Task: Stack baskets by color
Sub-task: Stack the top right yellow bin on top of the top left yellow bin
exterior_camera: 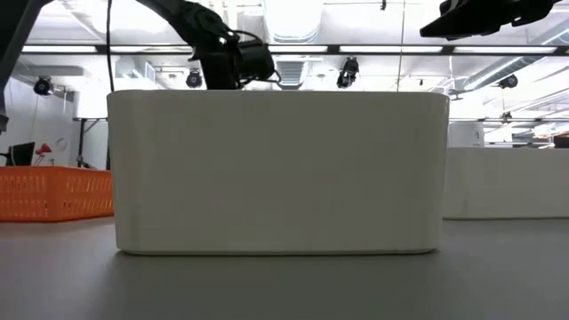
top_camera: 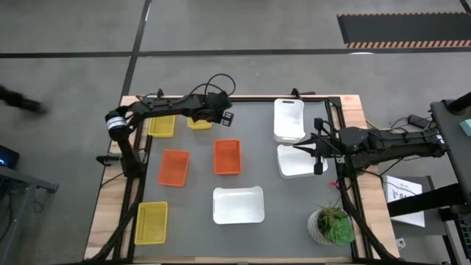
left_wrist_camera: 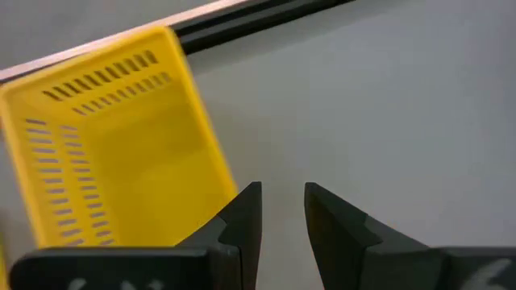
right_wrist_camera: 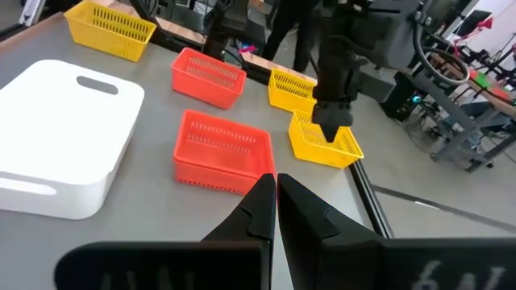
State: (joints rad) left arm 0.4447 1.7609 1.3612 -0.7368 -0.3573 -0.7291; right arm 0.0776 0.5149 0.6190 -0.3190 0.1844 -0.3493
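Left gripper (top_camera: 227,117), jaws slightly spread and pinching nothing, hovers beside a far yellow basket (top_camera: 199,122), so we could miss its rim.

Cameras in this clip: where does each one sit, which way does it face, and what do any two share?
High view: overhead, looking straight down; both arms, left pincer over a yellow basket.
Low view: table height, level; a white basket fills it, arms above.
Left wrist view: past its parted fingers at that yellow basket.
Right wrist view: past shut fingers, across the table.
Shared: right wrist and high views both show the orange baskets.
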